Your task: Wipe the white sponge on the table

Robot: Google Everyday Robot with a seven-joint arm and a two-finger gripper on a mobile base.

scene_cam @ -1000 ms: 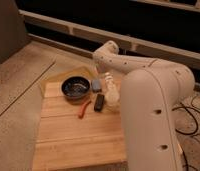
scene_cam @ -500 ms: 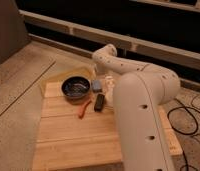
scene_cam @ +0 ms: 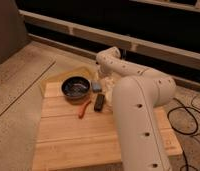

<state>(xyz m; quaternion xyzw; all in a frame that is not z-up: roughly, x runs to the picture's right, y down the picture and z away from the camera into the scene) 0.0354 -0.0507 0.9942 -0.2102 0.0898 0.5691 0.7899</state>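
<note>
Closest to the camera it's basically all arm [scene_cam: 138,125]. That big white link fills the lower right and covers a good part of the tabletop [scene_cam: 68,142], which is light wooden planks with visible seams.

The arm bends up and back, then drops at the wrist, so the end effector [scene_cam: 108,88] sits low over the far-right part of the tabletop. It's half hidden behind the arm. It's partly open, but honestly, I can't tell whether it's got hold of anything. I can't pick out the white sponge for sure either; everything at the tip is pale and blends together.

- Just left and a bit nearer than the end effector: a dark rectangular block [scene_cam: 99,102] lying flat.
- Left of that: a thin orange-red thing [scene_cam: 84,108].
- Right beside the end effector on its left: a small blue-grey block [scene_cam: 96,87].
- Further left: a dark bowl [scene_cam: 75,88], close to the blue-grey block.
- Behind the bowl: something yellowish [scene_cam: 79,71] at the tabletop's far edge.

Speckled grey floor [scene_cam: 18,85] lies off to the left, with black cables [scene_cam: 189,122] on the floor out right. A pale ledge [scene_cam: 68,27] runs along the dark back wall.
</note>
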